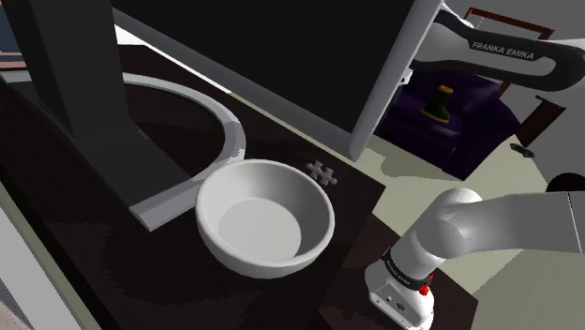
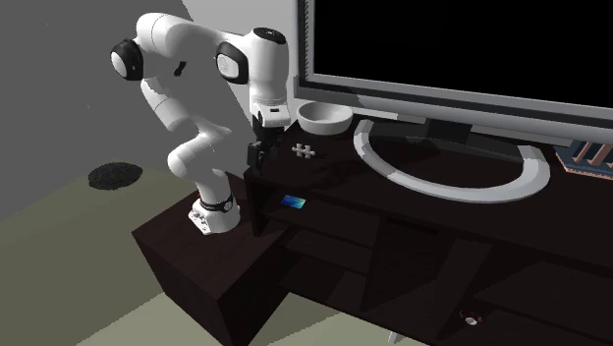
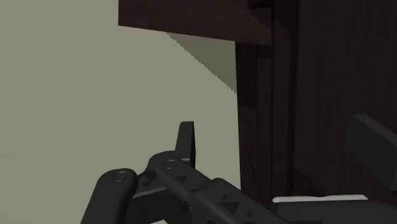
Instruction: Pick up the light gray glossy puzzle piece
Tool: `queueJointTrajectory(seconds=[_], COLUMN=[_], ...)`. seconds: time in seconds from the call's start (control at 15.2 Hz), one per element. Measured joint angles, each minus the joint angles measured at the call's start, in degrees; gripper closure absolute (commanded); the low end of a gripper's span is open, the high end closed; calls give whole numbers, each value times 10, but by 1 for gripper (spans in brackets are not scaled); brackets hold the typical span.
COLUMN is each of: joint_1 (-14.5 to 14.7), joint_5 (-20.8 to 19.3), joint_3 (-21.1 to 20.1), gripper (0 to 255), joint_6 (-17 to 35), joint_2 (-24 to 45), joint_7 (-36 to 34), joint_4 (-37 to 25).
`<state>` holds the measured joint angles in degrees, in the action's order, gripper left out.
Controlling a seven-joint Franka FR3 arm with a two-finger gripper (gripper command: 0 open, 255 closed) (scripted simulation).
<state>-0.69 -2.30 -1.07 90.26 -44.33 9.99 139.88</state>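
The light grey puzzle piece [image 1: 322, 172] lies flat on the dark cabinet top [image 1: 366, 192], just beyond the white bowl [image 1: 265, 220]. In the second exterior view the piece [image 2: 304, 150] sits near the cabinet's left end, in front of the bowl [image 2: 323, 117]. My black gripper [image 2: 257, 159] hangs to the left of the piece, at the cabinet's end edge, pointing down. In the wrist view the gripper [image 3: 280, 145] looks past the cabinet's dark side at the floor. Its fingers [image 3: 185, 141] stand apart with nothing between them.
A large TV [image 2: 462, 49] stands on a curved grey base [image 2: 447, 182] behind the piece. A blue item [image 2: 293, 201] lies on a lower shelf below the gripper. A purple sofa [image 1: 469, 122] stands beyond the cabinet. My stand [image 2: 211, 218] is the dark box at the cabinet's end.
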Motion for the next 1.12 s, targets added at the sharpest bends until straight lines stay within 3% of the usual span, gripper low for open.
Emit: queueJointTrajectory(seconds=[0.13, 0.33, 0.73, 1.12], joint_1=[-4, -23, -68, -111], joint_5=[10, 72, 236, 413], joint_3=[-4, -23, -70, -127], gripper=[0, 0, 0, 0], joint_6=[-7, -38, -74, -43], joint_2=[-2, -8, -19, -32], joint_7=[-17, -121, -376, -636], joint_4=[2, 9, 22, 43])
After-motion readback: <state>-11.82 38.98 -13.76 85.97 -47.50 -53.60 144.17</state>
